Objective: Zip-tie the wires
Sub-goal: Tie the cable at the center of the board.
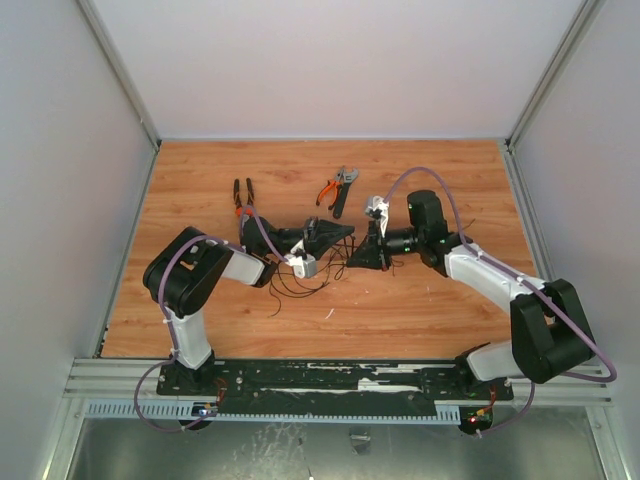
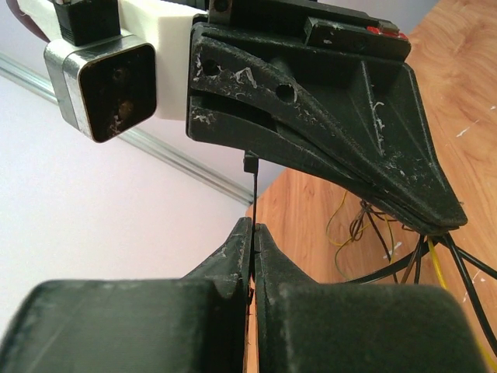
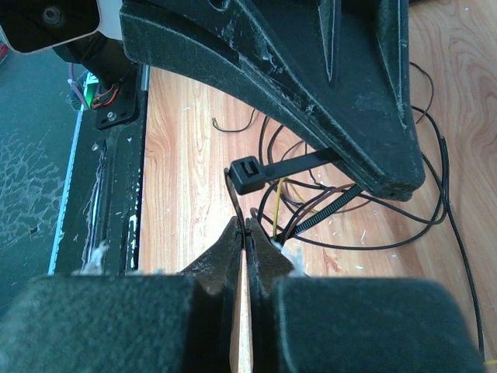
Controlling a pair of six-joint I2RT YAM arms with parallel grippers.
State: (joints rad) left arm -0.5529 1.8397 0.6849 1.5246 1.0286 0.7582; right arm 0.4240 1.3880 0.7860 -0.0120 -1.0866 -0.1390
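Observation:
The zip tie is a thin black strip bent into a loop just above the wood table. My right gripper is shut on its thin tail, just below the square head. My left gripper is shut on the strap, seen edge-on and running up to the head. Part of the ribbed strap passes among the wires, thin dark and yellow strands lying in loose loops on the table. In the top view the left gripper and right gripper meet tip to tip at mid-table.
Long-nose pliers lie at the back left. Orange-handled cutters and a dark tool lie behind the grippers. A metal rail runs along the near edge, and white walls enclose the table.

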